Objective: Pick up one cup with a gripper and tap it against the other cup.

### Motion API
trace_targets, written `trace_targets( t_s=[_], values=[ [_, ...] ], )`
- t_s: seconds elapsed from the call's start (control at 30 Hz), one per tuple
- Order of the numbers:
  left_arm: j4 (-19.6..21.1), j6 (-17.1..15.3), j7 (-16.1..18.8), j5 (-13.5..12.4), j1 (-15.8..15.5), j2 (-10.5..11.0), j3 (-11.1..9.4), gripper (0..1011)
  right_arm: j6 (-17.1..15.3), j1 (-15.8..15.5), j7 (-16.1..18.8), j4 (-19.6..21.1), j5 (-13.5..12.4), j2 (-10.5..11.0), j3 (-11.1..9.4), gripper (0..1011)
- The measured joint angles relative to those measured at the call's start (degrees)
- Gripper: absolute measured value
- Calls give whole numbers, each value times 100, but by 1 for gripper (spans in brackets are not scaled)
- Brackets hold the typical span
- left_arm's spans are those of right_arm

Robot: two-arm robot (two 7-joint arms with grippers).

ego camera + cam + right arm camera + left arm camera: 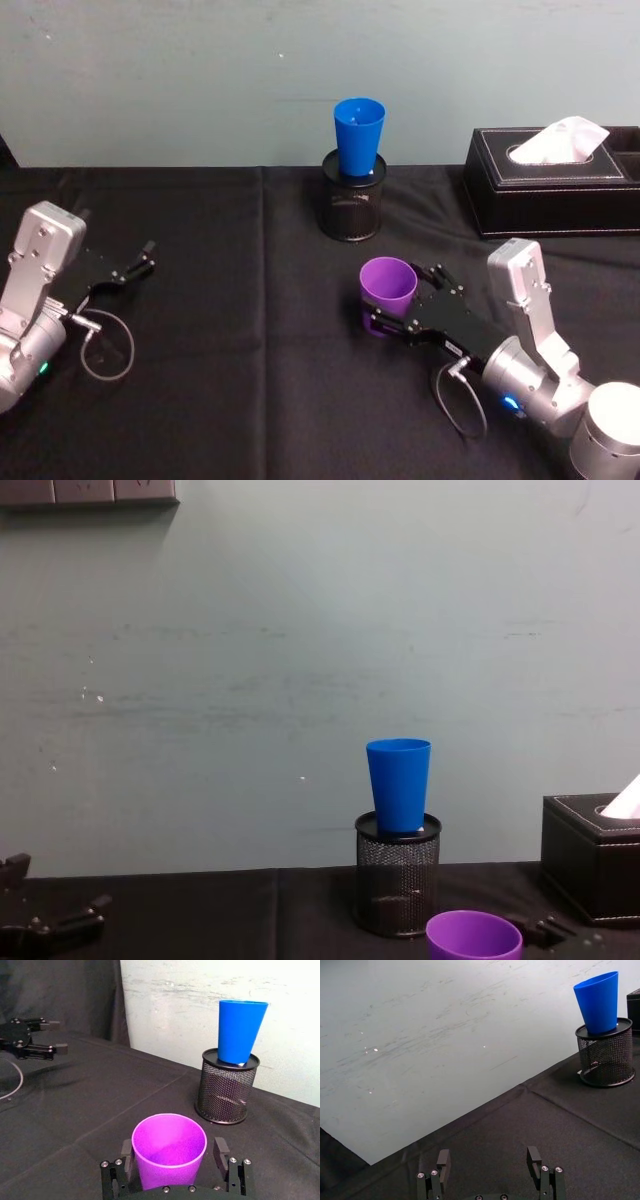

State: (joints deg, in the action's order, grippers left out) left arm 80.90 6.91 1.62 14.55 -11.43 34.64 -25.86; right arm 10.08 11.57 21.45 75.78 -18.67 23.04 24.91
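Right claw (172,1151) spread, straddling purple tumbler (169,1160), unclamped; blue tumbler (240,1030) atop mesh pen holder (225,1092); left claw (487,1159) spread, empty, worktop's (250,400) left.

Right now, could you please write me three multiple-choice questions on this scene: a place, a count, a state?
1. The blue cup sits: A) on a shelf; B) on the mesh pen holder; C) on the floor.
2. Cups present: A) one; B) two; C) four.
3. The purple cup is: A) tipped over; B) upside down; C) upright between the right gripper's open fingers.
1 B: base on the holder's top. 2 B: one blue, one purple. 3 C: mouth up. The left gripper idles open at the table's left.
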Motion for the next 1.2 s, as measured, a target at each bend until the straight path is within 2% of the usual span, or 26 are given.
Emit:
trace_targets(
  t_s=[0.3, 0.57, 1.03, 1.2],
  values=[
    [0, 0, 0, 0, 0, 0, 0, 1000, -42, 119, 75, -207, 54, -193, -71, 1003],
    [0, 0, 0, 0, 0, 0, 0, 1000, -122, 123, 172, -232, 76, -314, -138, 1003],
    [0, 0, 0, 0, 0, 0, 0, 1000, -135, 109, 189, -218, 81, -320, -145, 1003],
    [0, 0, 0, 0, 0, 0, 0, 1000, -129, 109, 187, -216, 78, -318, -142, 915]
  ],
)
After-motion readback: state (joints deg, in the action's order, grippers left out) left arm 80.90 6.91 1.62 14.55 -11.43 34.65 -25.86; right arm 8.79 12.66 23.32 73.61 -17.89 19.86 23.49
